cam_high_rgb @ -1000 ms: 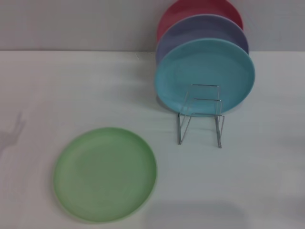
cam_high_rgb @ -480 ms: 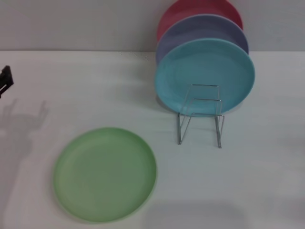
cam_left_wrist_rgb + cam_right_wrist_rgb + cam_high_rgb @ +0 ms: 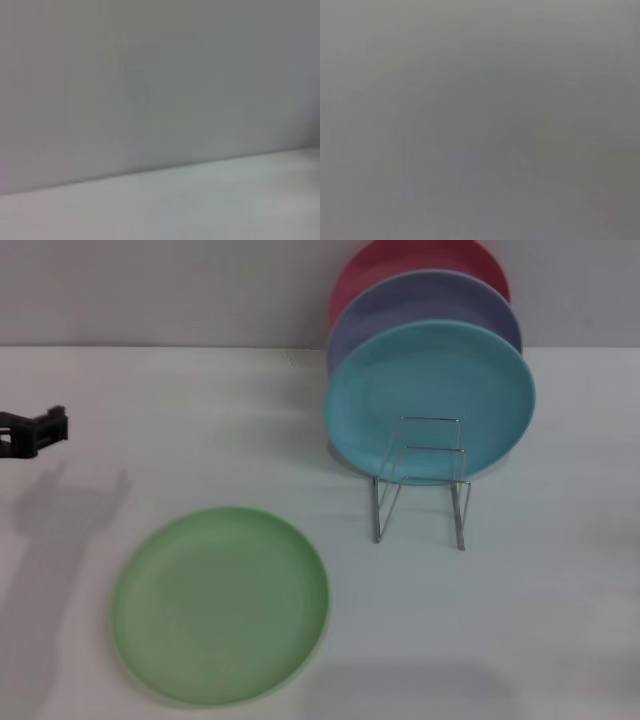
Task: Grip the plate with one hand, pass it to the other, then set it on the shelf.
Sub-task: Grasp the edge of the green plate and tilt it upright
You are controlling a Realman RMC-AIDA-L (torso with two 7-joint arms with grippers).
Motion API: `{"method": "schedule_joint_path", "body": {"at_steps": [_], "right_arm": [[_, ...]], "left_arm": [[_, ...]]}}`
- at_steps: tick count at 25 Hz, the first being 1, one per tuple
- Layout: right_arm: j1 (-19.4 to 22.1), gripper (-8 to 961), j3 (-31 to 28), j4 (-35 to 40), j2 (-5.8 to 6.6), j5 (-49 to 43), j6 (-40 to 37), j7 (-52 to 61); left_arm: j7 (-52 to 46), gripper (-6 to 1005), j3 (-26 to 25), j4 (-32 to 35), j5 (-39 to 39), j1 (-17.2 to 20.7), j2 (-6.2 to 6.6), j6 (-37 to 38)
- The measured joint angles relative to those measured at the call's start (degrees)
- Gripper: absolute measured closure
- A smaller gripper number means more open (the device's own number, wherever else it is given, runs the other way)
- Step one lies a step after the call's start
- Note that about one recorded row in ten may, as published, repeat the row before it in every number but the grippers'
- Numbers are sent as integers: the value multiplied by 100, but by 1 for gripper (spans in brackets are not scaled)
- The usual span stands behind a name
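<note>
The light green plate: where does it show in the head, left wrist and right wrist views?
Head view: the light green plate lies flat on the white table, lower left, apart from the wire rack.
Left wrist view: not in it; only bare table and wall.
Right wrist view: not in it; plain grey.
Shared landmark: the table, in head and left wrist views.

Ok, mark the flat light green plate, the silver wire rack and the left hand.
Round light green matte plate [image 3: 220,605]: head view, centre of its face.
Thin silver wire rack [image 3: 420,480]: head view, front loops.
Black left hand [image 3: 35,432]: head view, its tip at the left edge.
</note>
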State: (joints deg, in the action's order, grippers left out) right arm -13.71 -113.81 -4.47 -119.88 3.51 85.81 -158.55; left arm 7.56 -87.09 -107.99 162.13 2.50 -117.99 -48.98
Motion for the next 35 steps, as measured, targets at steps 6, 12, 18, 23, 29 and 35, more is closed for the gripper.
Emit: {"method": "schedule_joint_path", "body": {"at_steps": [6,12,18,23,29,35], "right_arm": [[0,129,0,0,0,0,14,0],[0,129,0,-1,0,0,-6,0],[9,129,0,3,0,0,6,0],[9,129,0,8,0,0,7,0],[9,128,0,8,0,0,3,0],[9,128,0,9,0,-6,-11,0]], "left_arm": [[273,211,-342,-54,-673,-285,-7,-983],[251,214,-325,-34,-734,-290,-21,-1491],[284,217,-9,368,-766,-297,-23,-1725],[272,219,92,585,-768,-346,-27,-1754],[279,222,119,950,-770,-475,-31,-1782],[274,224,122,1250,-770,-621,-30,-1807]]}}
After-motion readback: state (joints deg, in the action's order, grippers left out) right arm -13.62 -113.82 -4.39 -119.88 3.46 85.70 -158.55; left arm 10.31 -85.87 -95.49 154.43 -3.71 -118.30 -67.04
